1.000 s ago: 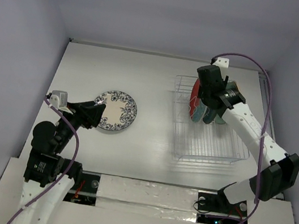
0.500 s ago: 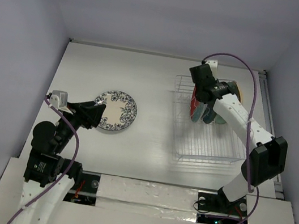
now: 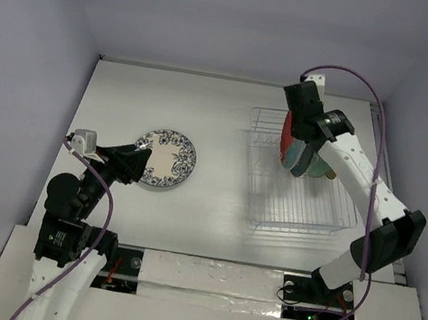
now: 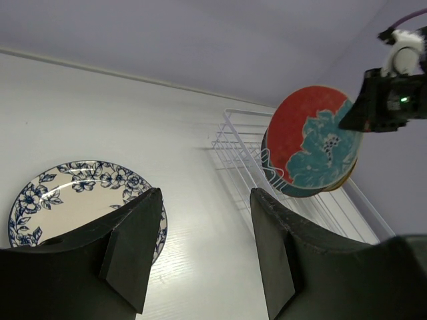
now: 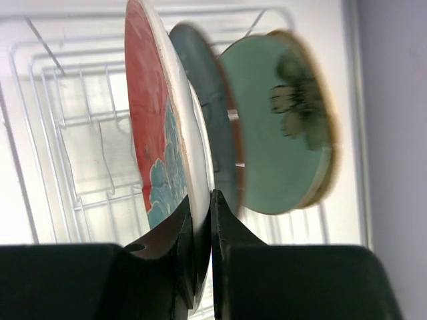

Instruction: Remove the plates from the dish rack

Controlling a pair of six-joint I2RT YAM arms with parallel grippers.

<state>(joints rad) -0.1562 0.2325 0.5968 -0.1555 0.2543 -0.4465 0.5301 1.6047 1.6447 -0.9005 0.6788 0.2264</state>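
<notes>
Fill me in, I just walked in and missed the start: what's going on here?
The right arm has its jaws shut on the rim of the red plate, which stands on edge at the far end of the dish rack, with a dark teal plate and a green plate close behind it. The blue-and-white plate lies flat on the table. The left arm hangs beside it with its jaws open and empty.

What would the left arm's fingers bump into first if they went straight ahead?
Probably the bare table, just beside the blue-flowered plate. The open left fingers aim past its rim, and the dish rack stands farther off to the right. Depth is hard to judge.
</notes>
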